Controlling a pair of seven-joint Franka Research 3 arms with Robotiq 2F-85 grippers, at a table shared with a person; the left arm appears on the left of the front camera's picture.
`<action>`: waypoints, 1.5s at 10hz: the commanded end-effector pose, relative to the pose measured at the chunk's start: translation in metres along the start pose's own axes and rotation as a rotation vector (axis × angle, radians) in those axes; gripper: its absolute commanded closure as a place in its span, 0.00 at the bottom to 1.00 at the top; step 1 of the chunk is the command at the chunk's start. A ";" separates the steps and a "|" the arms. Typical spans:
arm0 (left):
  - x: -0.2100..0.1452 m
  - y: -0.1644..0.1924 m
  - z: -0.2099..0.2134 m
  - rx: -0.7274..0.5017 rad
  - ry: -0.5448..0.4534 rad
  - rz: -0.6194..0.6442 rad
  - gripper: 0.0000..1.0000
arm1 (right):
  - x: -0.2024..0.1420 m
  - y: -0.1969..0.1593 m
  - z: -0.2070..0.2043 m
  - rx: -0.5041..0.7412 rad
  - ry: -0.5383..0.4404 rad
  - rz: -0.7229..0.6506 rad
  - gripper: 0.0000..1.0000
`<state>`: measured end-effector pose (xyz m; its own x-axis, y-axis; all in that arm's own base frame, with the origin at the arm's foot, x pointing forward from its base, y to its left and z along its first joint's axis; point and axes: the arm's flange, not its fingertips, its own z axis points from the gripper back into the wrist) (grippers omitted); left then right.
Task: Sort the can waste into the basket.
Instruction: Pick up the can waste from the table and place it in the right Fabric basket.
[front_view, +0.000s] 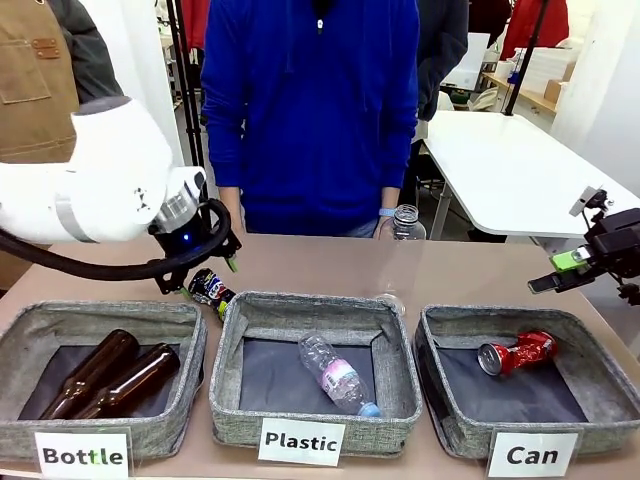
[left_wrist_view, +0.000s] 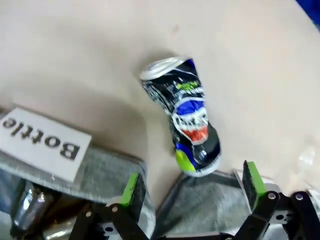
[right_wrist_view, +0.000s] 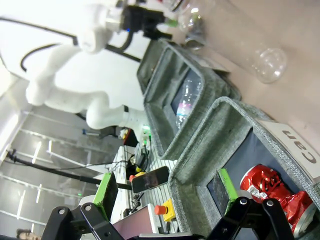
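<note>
A dark blue-black crushed can (front_view: 211, 288) (left_wrist_view: 182, 117) lies on the table behind the gap between the "Bottle" and "Plastic" baskets. My left gripper (front_view: 200, 272) (left_wrist_view: 192, 185) hovers just above it, open, with the can ahead of the green pads and apart from them. Inside the grey "Can" basket (front_view: 500, 316) (right_wrist_view: 200, 145) at the right, a red crushed can (front_view: 518, 352) (right_wrist_view: 272, 187) rests on the dark floor. My right gripper (front_view: 565, 265) (right_wrist_view: 165, 185) is held above the basket's far right corner, open and holding nothing.
The "Bottle" basket (front_view: 100, 312) holds two brown glass bottles (front_view: 110, 375). A clear plastic bottle (front_view: 338, 375) lies in the "Plastic" basket (front_view: 300, 303). Another clear bottle (front_view: 403, 222) stands just behind the "Plastic" basket's back right corner by a person in blue.
</note>
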<state>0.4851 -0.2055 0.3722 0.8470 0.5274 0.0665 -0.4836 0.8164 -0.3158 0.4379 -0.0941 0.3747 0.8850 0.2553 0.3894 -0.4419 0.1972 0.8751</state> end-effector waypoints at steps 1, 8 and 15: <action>0.019 -0.021 -0.016 0.066 0.012 -0.022 0.00 | 0.001 0.002 0.000 -0.003 -0.005 0.005 0.00; 0.037 -0.027 -0.060 0.178 0.021 0.013 0.00 | 0.001 0.002 0.000 -0.003 -0.005 0.005 0.00; 0.036 -0.026 -0.077 0.198 -0.011 0.041 1.00 | 0.001 0.002 0.000 -0.003 -0.005 0.005 0.00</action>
<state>0.5407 -0.2191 0.3118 0.8372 0.5456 0.0378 -0.5367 0.8329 -0.1352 0.4380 -0.0940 0.3747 0.8850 0.2554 0.3893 -0.4419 0.1971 0.8752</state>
